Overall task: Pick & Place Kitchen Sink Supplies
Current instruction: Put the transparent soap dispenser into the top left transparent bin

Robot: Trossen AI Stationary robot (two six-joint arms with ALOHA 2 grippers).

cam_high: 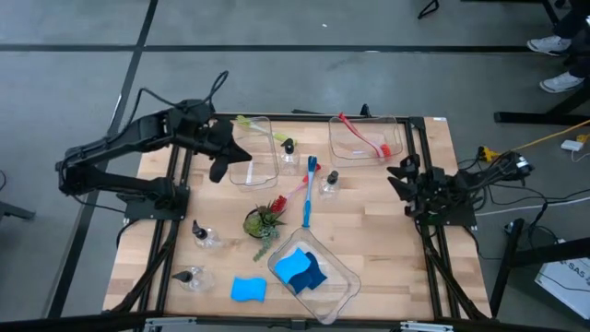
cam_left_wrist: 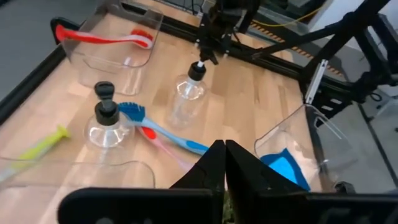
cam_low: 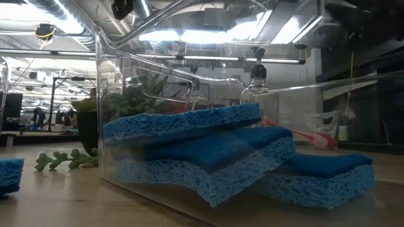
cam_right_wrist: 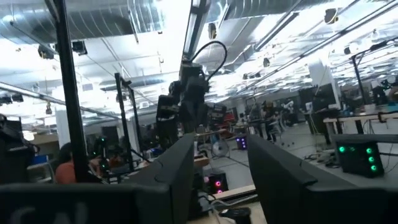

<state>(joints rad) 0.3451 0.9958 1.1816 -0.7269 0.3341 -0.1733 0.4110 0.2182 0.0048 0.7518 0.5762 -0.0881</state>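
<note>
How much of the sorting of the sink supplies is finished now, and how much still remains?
Partly done. Blue sponges lie in the near bin, a red brush in the far right bin, a yellow-green brush in the far left bin. Nothing is in hand: the left gripper is shut and empty, the right gripper open. Left out: one sponge, the blue brush, a second red brush, four pump bottles.

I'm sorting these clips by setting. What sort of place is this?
Probably a robotics lab or workshop, not a kitchen: a wooden table on a bare concrete floor, exposed ducts overhead, and workbenches with lit equipment behind.
</note>
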